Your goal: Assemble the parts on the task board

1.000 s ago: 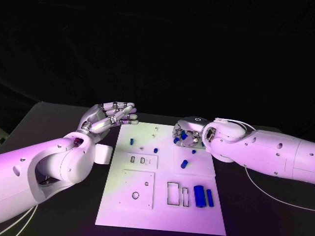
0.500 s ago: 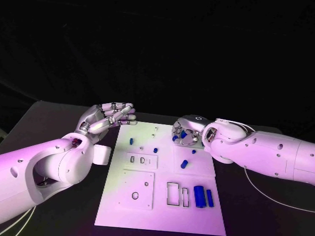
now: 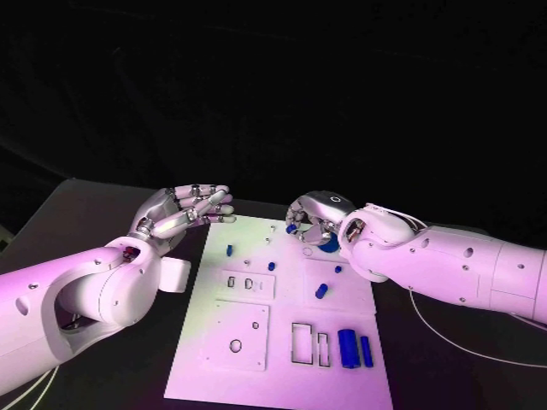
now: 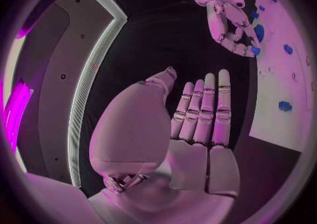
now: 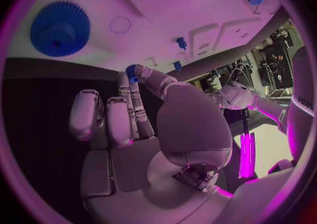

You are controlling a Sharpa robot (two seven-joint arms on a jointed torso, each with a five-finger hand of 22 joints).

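Pinching a small blue peg [image 5: 131, 72], right hand [image 3: 313, 219] should hover over white task board [image 3: 286, 359], align upright, then lower slowly; left hand [image 3: 183, 212] idles empty, fingers loosely apart.

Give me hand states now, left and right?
Left hand: open, fingers out, holds nothing.
Right hand: pinches a small blue part at its fingertips, over the board.

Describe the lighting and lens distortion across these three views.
Head view: magenta light on both arms, greenish patch on the task board, black backdrop. Left wrist view: fisheye bends the board edge beside the left hand. Right wrist view: board curves over the right hand, blue gear sharp.
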